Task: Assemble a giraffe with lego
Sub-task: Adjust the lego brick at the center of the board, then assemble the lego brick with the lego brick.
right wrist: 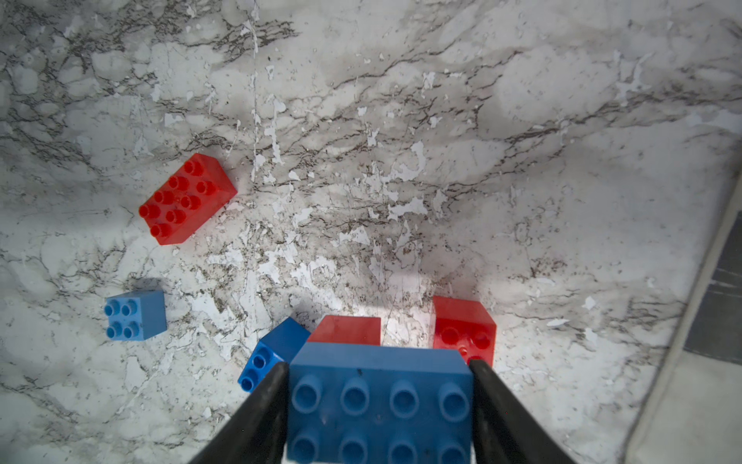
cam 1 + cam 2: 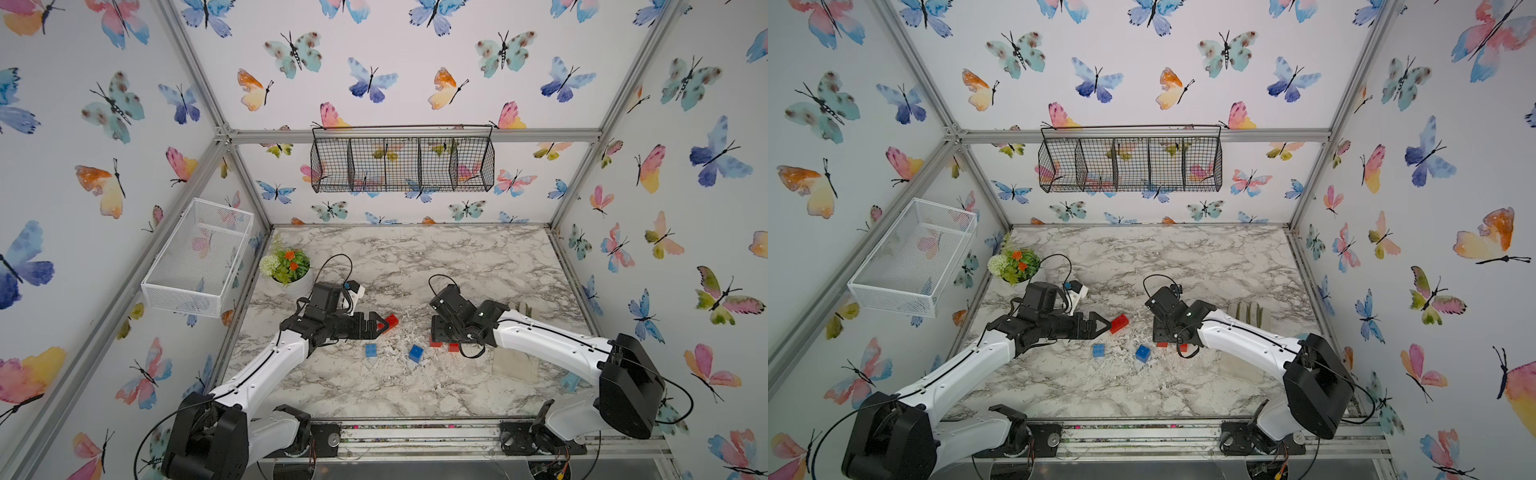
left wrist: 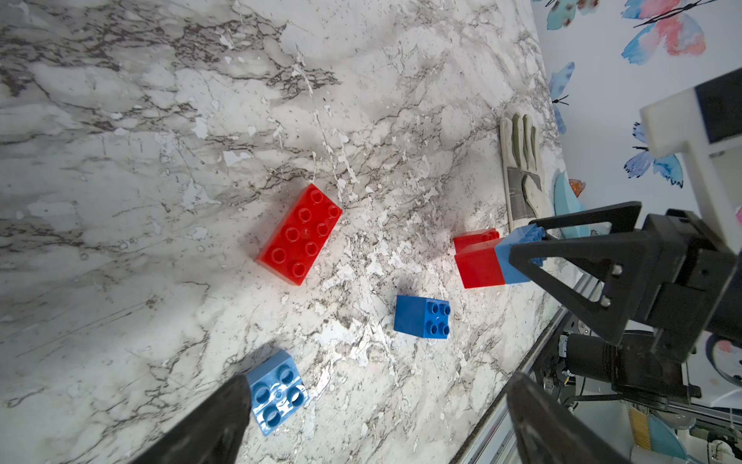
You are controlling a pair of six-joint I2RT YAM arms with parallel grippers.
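1. The giraffe is only part built: a long blue brick [image 1: 379,401] sits on a red square brick [image 1: 345,330], and the right pincer [image 1: 379,409] is clamped on the blue brick's two ends, its black fingers [image 1: 257,413] pressed against them.
2. A second red square brick [image 1: 463,331] stands on the desk [image 1: 441,140] just beside the first, studs up; from the right wrist view I cannot tell whether the blue brick reaches over it.
3. In both top views this stack lies under the right pincer [image 2: 446,332], near the desk's middle, with only red edges [image 2: 1162,344] showing.
4. A dark blue square brick [image 2: 415,353] sits studs up just beside the stack, towards the left arm.
5. A lighter blue square brick [image 2: 371,350] sits studs up, a little further that way, apart from the dark one.
6. A long red brick [image 2: 390,322] lies flat beyond those two, studs up.
7. The left pincer [image 2: 380,325] has its fingers apart, tips close to the long red brick, holding nothing; in the left wrist view its fingers [image 3: 208,426] frame the lighter blue brick [image 3: 277,391].
8. A grey glove [image 3: 522,172] lies near the desk's right edge, and a potted plant [image 2: 286,266] stands at the far left corner.
9. A black wire basket [image 2: 402,164] hangs on the back wall, a white one [image 2: 199,255] on the left wall.
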